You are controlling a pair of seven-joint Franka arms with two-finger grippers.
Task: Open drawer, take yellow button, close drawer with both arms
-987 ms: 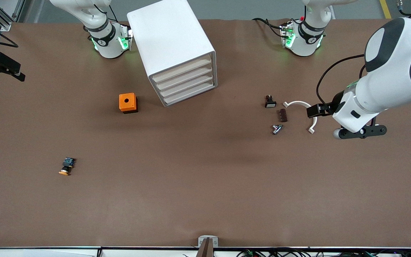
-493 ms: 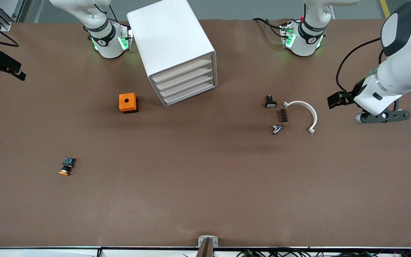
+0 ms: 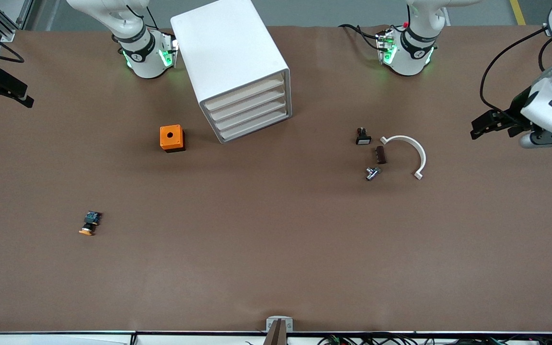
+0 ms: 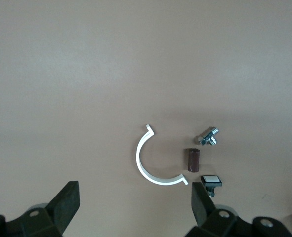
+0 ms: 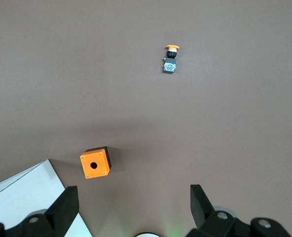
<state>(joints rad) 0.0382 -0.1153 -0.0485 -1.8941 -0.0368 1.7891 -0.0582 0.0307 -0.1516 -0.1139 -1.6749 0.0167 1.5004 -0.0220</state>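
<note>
In the front view, the drawer [image 3: 244, 92], uppermost in the white cabinet [image 3: 230, 62], is seen shut, while the button [image 3: 89, 224] lies on the tabletop [image 3: 276, 249] well nearer to the camera, toward the right arm's end; the left claw [image 3: 489, 125] hangs over the left arm's end, and the right claw is at the left edge of this view. In the left wrist view, the left claw [image 4: 135, 205] is spread wide and empty above a white curved clip [image 4: 153, 163]. In the right wrist view, the right claw [image 5: 134, 206] is spread wide too, above the orange cube [image 5: 95, 163]; no step seems started, so a grip on the drawer front is called for next.
</note>
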